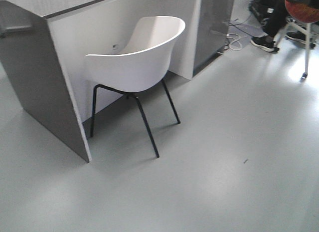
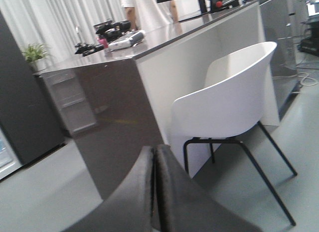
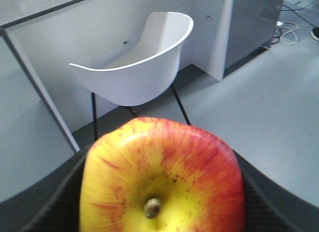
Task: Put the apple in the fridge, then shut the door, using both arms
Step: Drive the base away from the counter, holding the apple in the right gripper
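Beside the counter (image 1: pixel 35 77) corner: apple (image 3: pixel 162 167) in hand.
We list, left to right: left gripper (image 2: pixel 154 159) pressed together, empty, presumably spare for the door; white chair (image 1: pixel 139 62); right gripper (image 3: pixel 162 207) pinching the apple, secured for the fridge.

Cut off at the right wrist view's lower edge: the apple (image 3: pixel 162 179), with most of the right gripper (image 3: pixel 162 204) hidden behind it. Blurred and cropped below: the left gripper (image 2: pixel 154 192). Too small to identify: the clutter (image 2: pixel 107 37) on the counter (image 2: pixel 179 35). Cropped to legs and shoes: a person (image 1: pixel 273 20).
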Available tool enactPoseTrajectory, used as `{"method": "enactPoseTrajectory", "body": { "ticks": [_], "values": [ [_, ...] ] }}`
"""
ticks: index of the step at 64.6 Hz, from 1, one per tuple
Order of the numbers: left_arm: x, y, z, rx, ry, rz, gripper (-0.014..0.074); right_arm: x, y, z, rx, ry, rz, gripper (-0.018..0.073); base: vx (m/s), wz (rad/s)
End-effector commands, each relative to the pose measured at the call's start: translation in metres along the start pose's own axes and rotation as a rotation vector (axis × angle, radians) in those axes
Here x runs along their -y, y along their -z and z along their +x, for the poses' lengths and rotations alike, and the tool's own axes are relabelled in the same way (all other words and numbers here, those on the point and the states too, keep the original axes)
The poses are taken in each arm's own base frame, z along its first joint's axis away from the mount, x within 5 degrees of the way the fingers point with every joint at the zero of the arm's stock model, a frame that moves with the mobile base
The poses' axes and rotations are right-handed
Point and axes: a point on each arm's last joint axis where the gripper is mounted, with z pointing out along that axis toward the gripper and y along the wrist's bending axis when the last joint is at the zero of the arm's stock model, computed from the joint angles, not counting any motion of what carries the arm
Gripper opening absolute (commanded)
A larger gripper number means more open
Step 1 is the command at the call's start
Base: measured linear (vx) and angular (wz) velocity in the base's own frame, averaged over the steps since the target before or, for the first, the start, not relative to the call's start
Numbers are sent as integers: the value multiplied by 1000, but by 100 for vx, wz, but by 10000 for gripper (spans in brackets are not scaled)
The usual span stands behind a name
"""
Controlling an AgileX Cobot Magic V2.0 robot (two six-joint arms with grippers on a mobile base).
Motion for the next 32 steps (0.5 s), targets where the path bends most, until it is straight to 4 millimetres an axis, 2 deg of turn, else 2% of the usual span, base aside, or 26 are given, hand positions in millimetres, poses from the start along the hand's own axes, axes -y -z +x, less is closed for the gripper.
{"method": "enactPoseTrajectory", "body": {
  "ticks": [1,32],
  "values": [
    [-2,1,-12,92,9,-17,-6,-2,18,-16,125,7,12,36,-1,32],
    [-2,1,-12,92,9,-17,-6,-2,18,-16,125,7,12,36,-2,40]
  ]
}}
